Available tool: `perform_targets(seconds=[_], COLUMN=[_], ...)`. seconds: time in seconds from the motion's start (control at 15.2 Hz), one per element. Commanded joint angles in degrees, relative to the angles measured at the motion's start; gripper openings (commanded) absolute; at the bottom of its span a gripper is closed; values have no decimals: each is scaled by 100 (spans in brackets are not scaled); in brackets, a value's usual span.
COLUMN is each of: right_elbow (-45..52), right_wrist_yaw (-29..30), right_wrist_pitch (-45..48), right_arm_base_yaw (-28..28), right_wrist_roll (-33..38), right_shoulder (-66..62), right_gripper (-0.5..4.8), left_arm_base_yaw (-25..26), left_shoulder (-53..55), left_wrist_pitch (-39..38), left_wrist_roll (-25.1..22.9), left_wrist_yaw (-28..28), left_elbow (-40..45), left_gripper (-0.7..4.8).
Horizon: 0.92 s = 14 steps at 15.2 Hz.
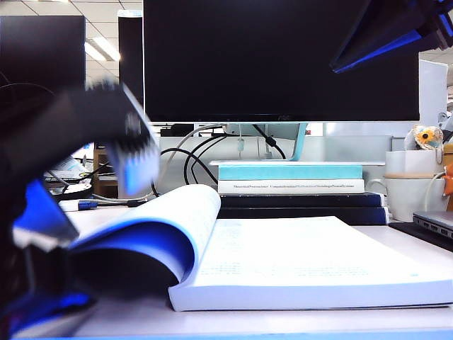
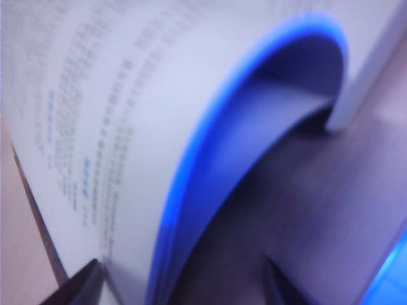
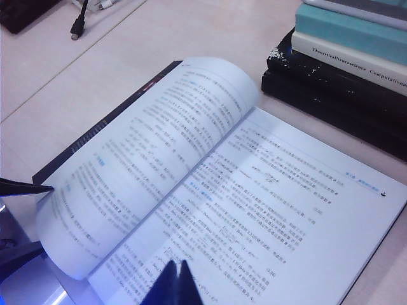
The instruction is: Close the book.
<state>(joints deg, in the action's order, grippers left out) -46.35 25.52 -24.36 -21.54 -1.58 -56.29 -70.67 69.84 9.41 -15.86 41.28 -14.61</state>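
Observation:
The book [image 1: 304, 258] lies open on the white table, printed pages up. Its left pages [image 1: 152, 219] curl upward, showing blue light [image 1: 152, 251] beneath. My left arm [image 1: 71, 134] is a dark blur at the book's left edge. In the left wrist view my left gripper [image 2: 181, 289] is open, its fingertips [image 2: 82, 286] set on either side of the lifted pages' edge [image 2: 127, 190]. My right gripper [image 3: 175, 283] is shut and empty, hovering over the book's open pages [image 3: 254, 203]. It hangs at the upper right [image 1: 396, 35] in the exterior view.
Behind the book a teal-and-white book [image 1: 290, 177] rests on thin dark books [image 1: 301, 205]. A large monitor [image 1: 283, 57] with cables [image 1: 195, 159] stands at the back. A white mug [image 1: 410, 195] and a laptop edge [image 1: 435, 223] are on the right.

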Motion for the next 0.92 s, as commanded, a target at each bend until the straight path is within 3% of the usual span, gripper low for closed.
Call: perform_targets(seconds=[0.07,0.26,0.46,0.59,0.66,0.79,0.92], right_elbow=[-13,-13,-13,-13,-13,-13,-13], right_wrist_yaw=[9,9,9,9,9,9,9], right_wrist_pitch=[57,20,17,17,20,15,4], right_arm_base_yaw=[-4,-4,-4,-4,-4,-4,-4], right_wrist_roll=[-37,-37,-37,-37,-37,-37,-37], right_shoulder=[15,15,15,15,15,15,15], right_gripper=[-1,-1,-1,-1,-1,-1,-1], left_arm_base_yaw=[57,433,798,809,811,811,809], left_shoulder=[177,181,186,184,184,186,186], left_wrist_pitch=[232,334,570,1292,1497,2079,2159], left_wrist_roll=[-9,22,-111,-1019,-1189,-1276,-1263], left_wrist_yaw=[557,560,348,269,144,-205,-787], left_elbow=[-9,-9,-13,-24,-46,-232,-494], left_gripper=[303,234,-2,-6,-6,-6,-4])
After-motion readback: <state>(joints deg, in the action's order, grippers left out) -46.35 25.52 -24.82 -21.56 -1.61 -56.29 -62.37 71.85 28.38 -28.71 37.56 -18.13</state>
